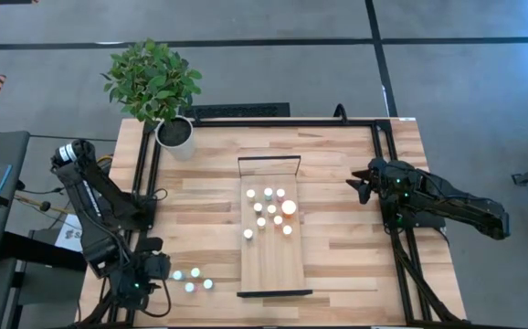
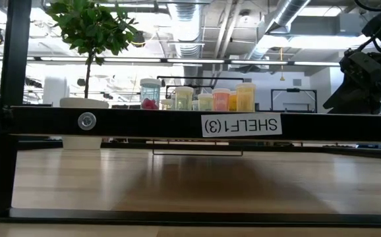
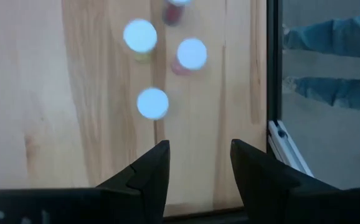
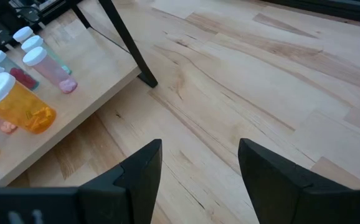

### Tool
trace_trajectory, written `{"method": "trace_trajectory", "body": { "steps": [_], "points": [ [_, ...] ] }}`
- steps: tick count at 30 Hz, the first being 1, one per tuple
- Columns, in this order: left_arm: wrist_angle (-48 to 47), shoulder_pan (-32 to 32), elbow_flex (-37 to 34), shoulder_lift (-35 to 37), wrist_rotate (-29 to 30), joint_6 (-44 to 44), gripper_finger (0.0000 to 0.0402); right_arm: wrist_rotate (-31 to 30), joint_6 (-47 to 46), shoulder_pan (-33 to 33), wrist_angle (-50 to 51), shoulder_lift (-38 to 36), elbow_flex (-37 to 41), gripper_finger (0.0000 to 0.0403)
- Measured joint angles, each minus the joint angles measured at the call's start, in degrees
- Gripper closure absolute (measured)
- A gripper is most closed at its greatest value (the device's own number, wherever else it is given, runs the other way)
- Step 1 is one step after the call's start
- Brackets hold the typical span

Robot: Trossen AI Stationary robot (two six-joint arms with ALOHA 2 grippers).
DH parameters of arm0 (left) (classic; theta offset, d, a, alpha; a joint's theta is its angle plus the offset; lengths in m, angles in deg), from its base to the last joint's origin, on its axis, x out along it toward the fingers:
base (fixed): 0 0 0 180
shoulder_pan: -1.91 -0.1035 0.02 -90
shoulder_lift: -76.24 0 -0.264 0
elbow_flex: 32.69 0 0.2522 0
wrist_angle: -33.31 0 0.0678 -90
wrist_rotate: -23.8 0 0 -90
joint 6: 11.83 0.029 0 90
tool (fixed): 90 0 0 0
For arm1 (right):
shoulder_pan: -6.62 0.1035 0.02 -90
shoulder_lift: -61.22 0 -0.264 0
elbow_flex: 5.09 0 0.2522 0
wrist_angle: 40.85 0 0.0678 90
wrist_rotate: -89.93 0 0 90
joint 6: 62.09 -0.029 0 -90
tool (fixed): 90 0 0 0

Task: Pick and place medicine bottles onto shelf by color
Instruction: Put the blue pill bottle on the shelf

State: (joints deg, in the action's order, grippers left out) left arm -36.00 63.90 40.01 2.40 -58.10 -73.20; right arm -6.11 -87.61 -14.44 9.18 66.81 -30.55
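The pale plank surface (image 1: 337, 265) stood on a grey floor, a potted plant (image 1: 154, 87) at its far left corner. On the light-wood shelf (image 1: 269, 265) sat about ten white-capped medicine bottles (image 1: 269, 208), one larger and orange (image 1: 289, 207); four more bottles (image 1: 193, 280) lay off it, just ahead of the left tool (image 3: 195, 165), fingers parted and empty. The right tool (image 4: 198, 162) hovered agape beside the shelf.

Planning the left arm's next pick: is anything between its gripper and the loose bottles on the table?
Nothing visible. The left gripper is open above bare wood, and the four loose bottles stand just ahead of its fingers, the nearest bottle directly in line. The shelf lies beyond them.
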Motion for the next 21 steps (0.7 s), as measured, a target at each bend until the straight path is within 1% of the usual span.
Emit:
{"method": "trace_trajectory", "body": {
  "steps": [8,13,15,21],
  "points": [
    [0.19,-1.18,1.27,0.00,2.70,0.94,0.0246,0.00,0.00,-0.02,0.02,0.00,0.00,0.0168],
    [0.01,-0.82,1.98,0.00,5.44,3.56,0.0246,0.00,0.00,-0.02,0.01,0.01,0.00,0.0168],
    [0.06,-0.38,1.56,0.02,6.47,4.47,0.0246,0.00,0.00,-0.02,0.02,0.00,0.00,0.0168],
    [0.01,-0.43,-0.31,0.02,7.00,4.70,0.0236,0.00,0.00,0.00,0.01,0.00,0.00,0.0168]
  ]
}}
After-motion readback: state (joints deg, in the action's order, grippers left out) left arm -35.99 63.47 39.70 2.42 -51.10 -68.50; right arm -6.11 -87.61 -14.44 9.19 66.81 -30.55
